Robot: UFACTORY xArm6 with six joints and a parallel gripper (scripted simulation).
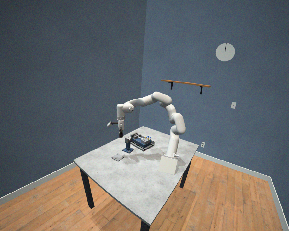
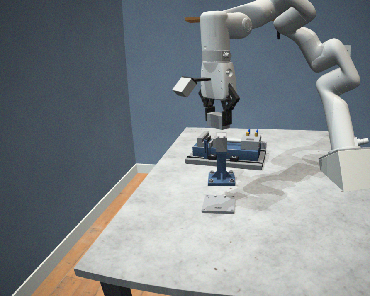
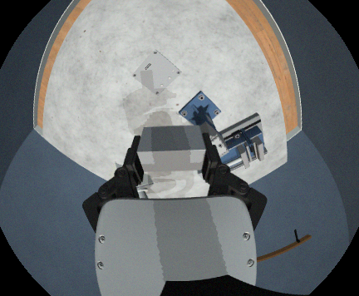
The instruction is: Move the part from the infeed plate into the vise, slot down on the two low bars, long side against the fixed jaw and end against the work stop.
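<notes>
My gripper (image 2: 218,118) is shut on the part (image 2: 216,120), a grey block, and holds it in the air above the V-block and the near end of the vise. The part also shows between my fingers in the wrist view (image 3: 171,145) and in the top view (image 1: 120,134). I cannot see its milled slot. The vise (image 2: 227,149) has a blue body on a dark base and stands open, with the air cylinder (image 2: 250,141) at its right end. The V-block (image 2: 221,159) stands on a blue post in front of the vise. The infeed plate (image 2: 218,203) lies bare on the table.
The arm's white base (image 2: 349,167) stands at the right of the table. The table's left edge (image 2: 115,210) drops to the wooden floor. In the wrist view the infeed plate (image 3: 156,73), the V-block foot (image 3: 199,111) and the vise (image 3: 243,141) lie far below.
</notes>
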